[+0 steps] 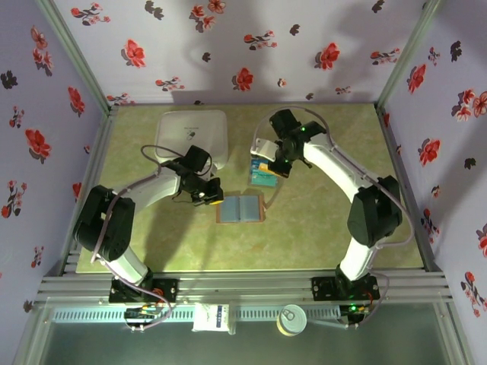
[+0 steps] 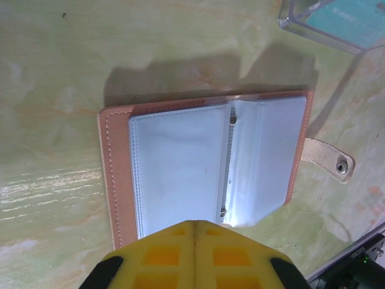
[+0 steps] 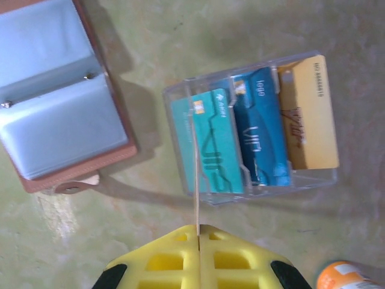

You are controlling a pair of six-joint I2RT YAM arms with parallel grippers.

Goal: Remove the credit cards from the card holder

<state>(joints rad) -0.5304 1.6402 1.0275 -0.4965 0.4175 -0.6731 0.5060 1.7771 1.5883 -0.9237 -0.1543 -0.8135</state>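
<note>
At far left stands a white box (image 1: 190, 131), no part of the job. The left gripper (image 2: 194, 227) is pressed fully shut with nothing in it, hovering at the back left corner of the card holder (image 2: 180, 162). The holder lies open flat mid-table, its snap tab (image 2: 328, 159) flopped out. Its clear sleeves look empty.

Just behind it and slightly to the right, the credit cards (image 3: 258, 132) (teal, blue and yellow-orange) stand in the slots of a clear plastic box (image 3: 271, 191). They should be light, stiff and slick, best pinched by an exposed short edge. The holder's soft sleeves would buckle if gripped.

The right gripper (image 3: 198, 232) is closed above that box. A thin pale line runs out from its tips, possibly a card edge-on, but I cannot tell. The overhead view gives the layout, while the wrist views give the sleeves and card faces.
</note>
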